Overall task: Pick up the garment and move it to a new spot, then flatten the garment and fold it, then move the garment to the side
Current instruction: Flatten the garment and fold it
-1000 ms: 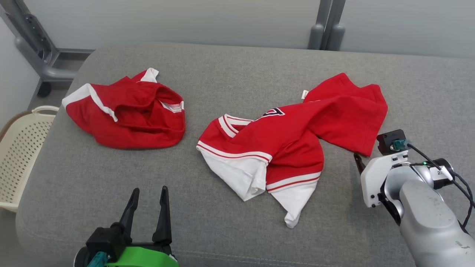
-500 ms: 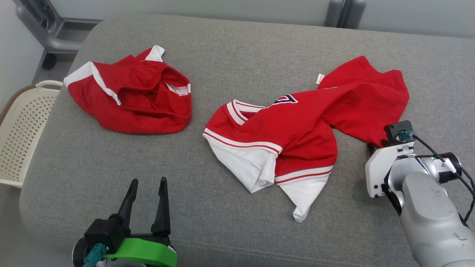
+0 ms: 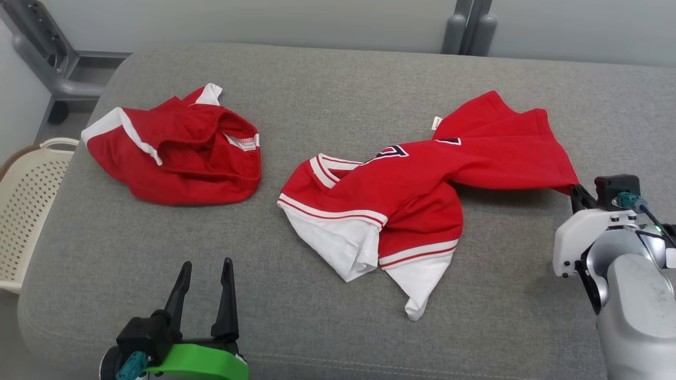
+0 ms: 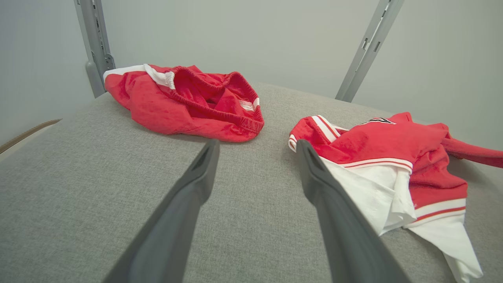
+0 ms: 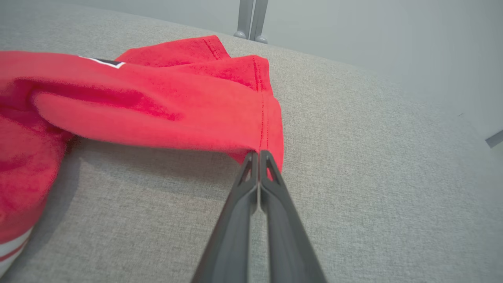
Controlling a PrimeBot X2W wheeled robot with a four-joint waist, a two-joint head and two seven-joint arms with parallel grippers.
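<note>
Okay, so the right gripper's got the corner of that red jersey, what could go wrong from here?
1. The right gripper pinches the jersey by just a hem corner, so the cloth may slip out on lifting.
2. The jersey lies twisted, so a one-corner pull could tighten the bunching.
3. The left gripper is open and apart from it, giving no support.

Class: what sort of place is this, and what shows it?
Probably a test room staged for laundry folding: a grey padded bench, a red jersey on it, a perforated basket beside it.
</note>
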